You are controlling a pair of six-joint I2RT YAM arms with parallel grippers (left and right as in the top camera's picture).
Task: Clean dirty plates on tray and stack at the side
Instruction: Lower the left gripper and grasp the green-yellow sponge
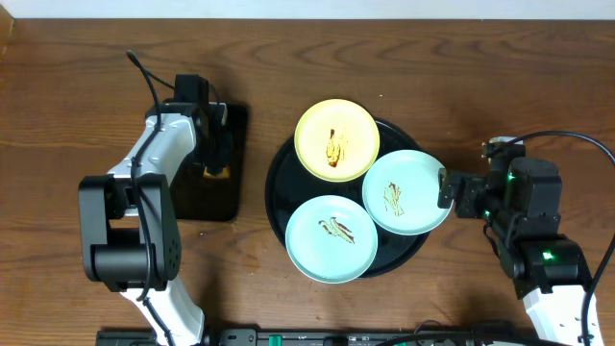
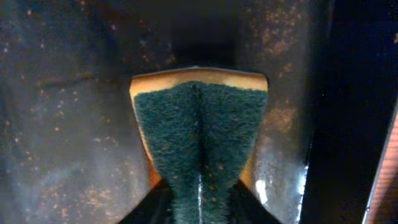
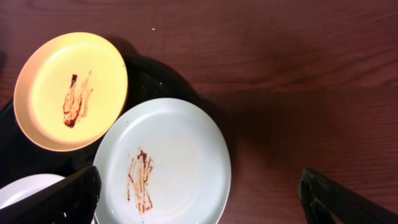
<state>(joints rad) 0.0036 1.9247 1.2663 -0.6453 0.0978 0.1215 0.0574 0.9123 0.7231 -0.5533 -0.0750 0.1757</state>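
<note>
Three streaked plates crowded the round tray [image 1: 279,183]: the yellow plate [image 1: 336,140] at the back, the front mint plate [image 1: 332,238], and the right mint plate [image 1: 407,192] overhanging the rim just beside the right gripper [image 1: 445,188], whose jaws gaped wide, empty. Over the rectangular tray [image 1: 192,192], the left gripper [image 1: 213,154] pinched the sponge [image 2: 199,130], creasing it

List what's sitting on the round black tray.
Three brown-streaked plates: the yellow plate at the back, the right mint plate and the front mint plate. They cover most of the tray. Only its rim and a middle gap show, so anything beneath them is hidden.
</note>
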